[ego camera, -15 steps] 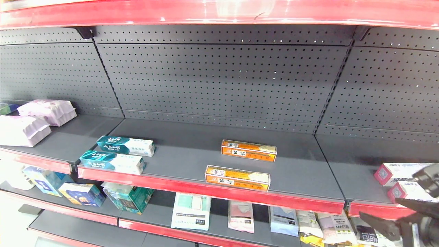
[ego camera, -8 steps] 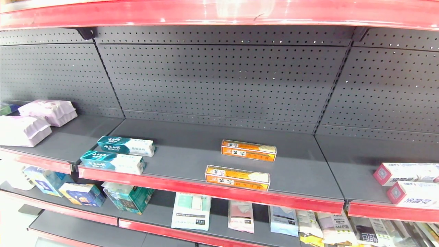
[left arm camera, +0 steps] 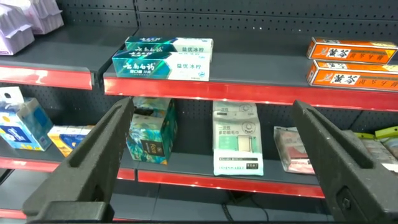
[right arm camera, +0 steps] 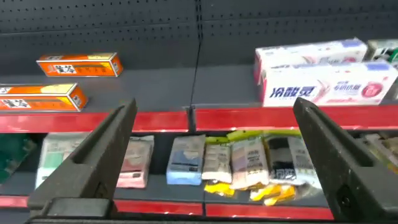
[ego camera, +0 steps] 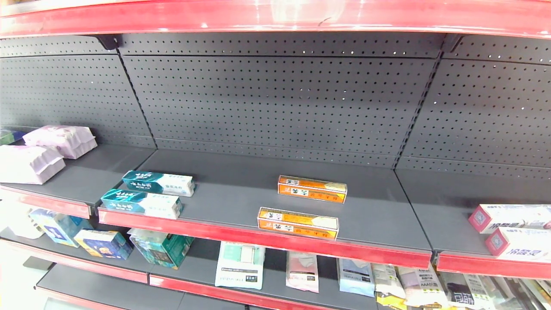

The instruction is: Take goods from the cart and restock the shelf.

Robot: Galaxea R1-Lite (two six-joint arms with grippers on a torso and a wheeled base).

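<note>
The grey shelf (ego camera: pixel 258 185) with a red front lip holds two teal-and-white boxes (ego camera: pixel 157 183) at the left, two orange boxes (ego camera: pixel 312 188) in the middle and two pink-and-white boxes (ego camera: pixel 510 217) at the right. My left gripper (left arm camera: pixel 212 106) is open and empty, low in front of the shelf, facing the teal-and-white boxes (left arm camera: pixel 168 59). My right gripper (right arm camera: pixel 214 104) is also open and empty, facing the shelf lip between the orange boxes (right arm camera: pixel 78 65) and the pink-and-white boxes (right arm camera: pixel 317 81).
Pale pink soft packs (ego camera: pixel 60 140) lie on the shelf section at far left. The lower shelf carries tissue boxes (ego camera: pixel 159 247) and several flat packets (ego camera: pixel 239 265). A red-edged shelf (ego camera: pixel 275 17) hangs overhead. Bare shelf room lies behind and between the boxes.
One second ago my right gripper showed at the lower right of the head view near the pink-and-white boxes; it has since dropped out of that view. The goods on the shelf have not moved.
</note>
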